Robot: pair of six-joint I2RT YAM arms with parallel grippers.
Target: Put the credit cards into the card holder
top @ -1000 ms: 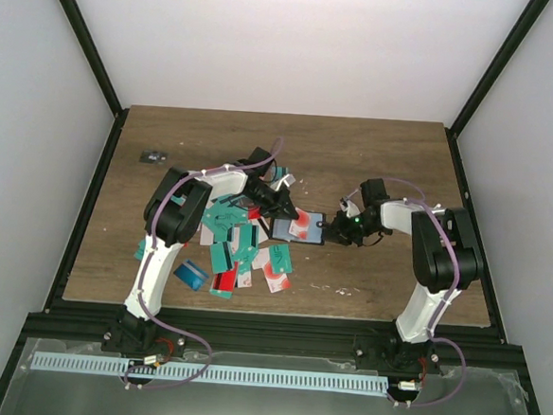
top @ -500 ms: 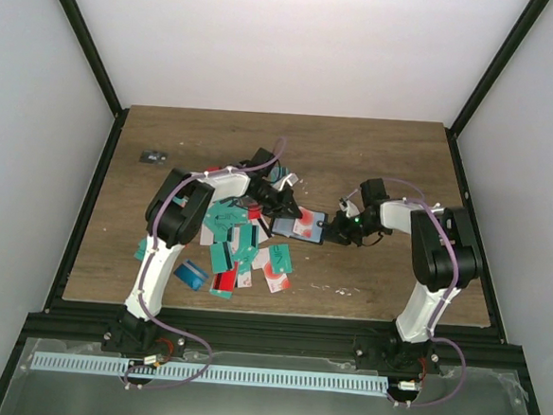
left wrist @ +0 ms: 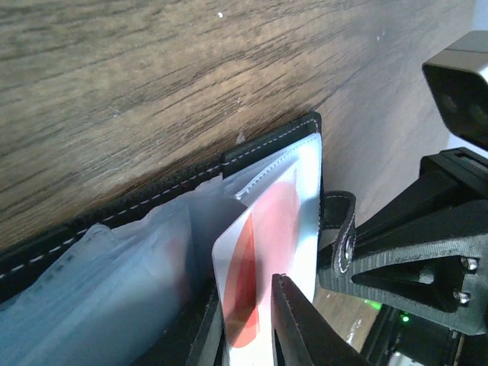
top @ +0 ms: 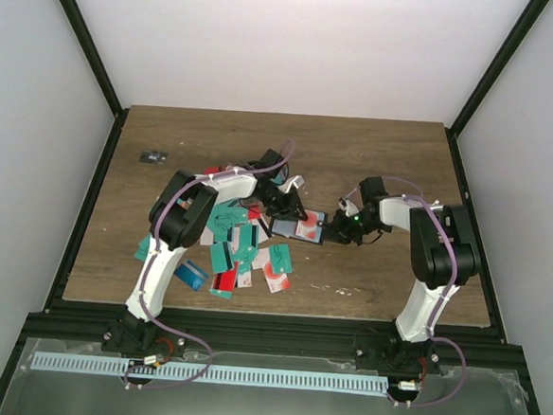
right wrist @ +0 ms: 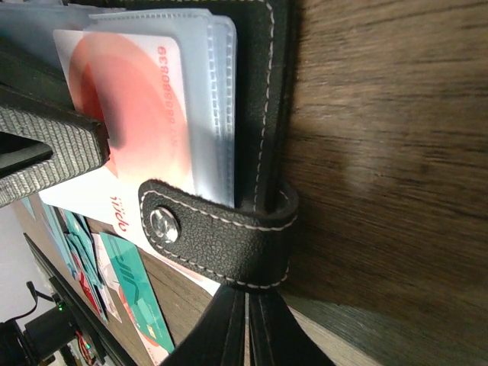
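The black card holder [top: 299,229] lies open on the table, its clear sleeves up. My left gripper [top: 289,208] is letting go of a white card with a red circle [left wrist: 259,252], which sits inside a clear sleeve of the holder [left wrist: 152,191]. My right gripper [top: 336,233] is shut on the holder's snap tab [right wrist: 221,236] at its right edge. The right wrist view shows the same card [right wrist: 130,99] in the sleeve and a left finger [right wrist: 46,145] on it. The other credit cards [top: 236,247], teal, red, blue and white, lie in a loose pile left of the holder.
A tiny dark grey object [top: 153,156] lies near the far left of the table. Black frame posts and white walls stand around the table. A teal card [right wrist: 130,293] lies just beside the holder's near edge.
My left gripper has moved a little right with the card, bringing it over and into the holder's sleeve. The right gripper has stayed on the tab.
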